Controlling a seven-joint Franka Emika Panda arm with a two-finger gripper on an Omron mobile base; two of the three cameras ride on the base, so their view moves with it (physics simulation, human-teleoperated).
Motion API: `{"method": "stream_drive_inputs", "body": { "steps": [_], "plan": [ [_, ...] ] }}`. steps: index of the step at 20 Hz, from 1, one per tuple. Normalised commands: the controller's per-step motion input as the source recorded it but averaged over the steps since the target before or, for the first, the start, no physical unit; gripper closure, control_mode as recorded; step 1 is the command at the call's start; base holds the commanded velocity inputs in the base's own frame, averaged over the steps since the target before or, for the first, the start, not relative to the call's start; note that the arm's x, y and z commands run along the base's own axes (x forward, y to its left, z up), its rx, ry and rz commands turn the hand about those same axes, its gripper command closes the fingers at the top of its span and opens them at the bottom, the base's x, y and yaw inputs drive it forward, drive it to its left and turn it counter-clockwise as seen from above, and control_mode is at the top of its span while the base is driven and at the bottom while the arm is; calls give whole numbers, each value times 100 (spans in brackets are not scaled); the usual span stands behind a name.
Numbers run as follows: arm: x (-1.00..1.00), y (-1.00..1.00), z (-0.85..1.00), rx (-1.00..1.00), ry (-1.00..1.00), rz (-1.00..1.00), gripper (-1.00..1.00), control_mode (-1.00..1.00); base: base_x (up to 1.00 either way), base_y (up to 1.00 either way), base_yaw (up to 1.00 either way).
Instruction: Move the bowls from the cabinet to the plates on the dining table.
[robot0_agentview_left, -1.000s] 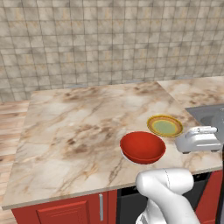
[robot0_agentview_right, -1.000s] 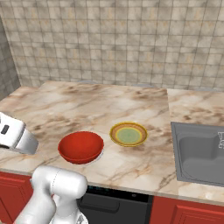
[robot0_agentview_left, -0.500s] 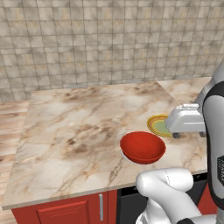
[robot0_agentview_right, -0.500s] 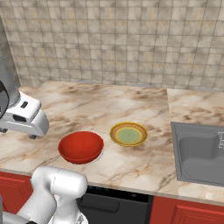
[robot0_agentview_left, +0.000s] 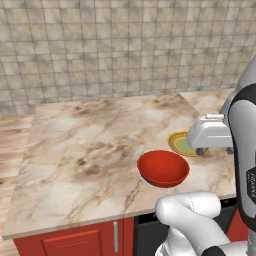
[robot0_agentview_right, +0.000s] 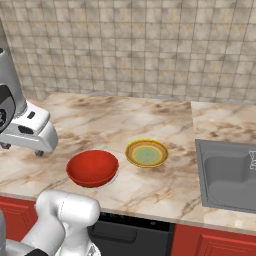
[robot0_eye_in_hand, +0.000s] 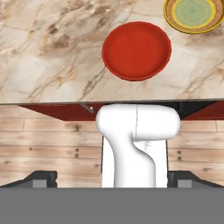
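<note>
The red bowl (robot0_agentview_left: 163, 168) rests on the marble surface (robot0_agentview_left: 85, 155) just beside the yellow-rimmed plate (robot0_agentview_right: 146, 153), well below the wide, empty jaws of the gripper (robot0_agentview_left: 201, 134), which has risen since a second ago.

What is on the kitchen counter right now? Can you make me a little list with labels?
red bowl: sits on the marble counter, near its front edge
yellow-rimmed plate: on the counter beside the red bowl, with nothing on it
bowl and plate: close together, the bowl not on the plate
sink: steel, set in the counter past the plate
gripper: open, holding nothing
cupboards: red, under the counter
</note>
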Motion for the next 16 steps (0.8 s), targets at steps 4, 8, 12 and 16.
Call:
{"method": "stream_drive_inputs", "body": {
  "steps": [4,8,12,16],
  "plan": [
    [0,0,0,0,0,0,-100,-100,0,0,0],
    [0,0,0,0,0,1,-100,-100,0,0,0],
    [0,0,0,0,0,2,-100,-100,0,0,0],
    [0,0,0,0,0,0,-100,100,-13,0,3]
  ]
}}
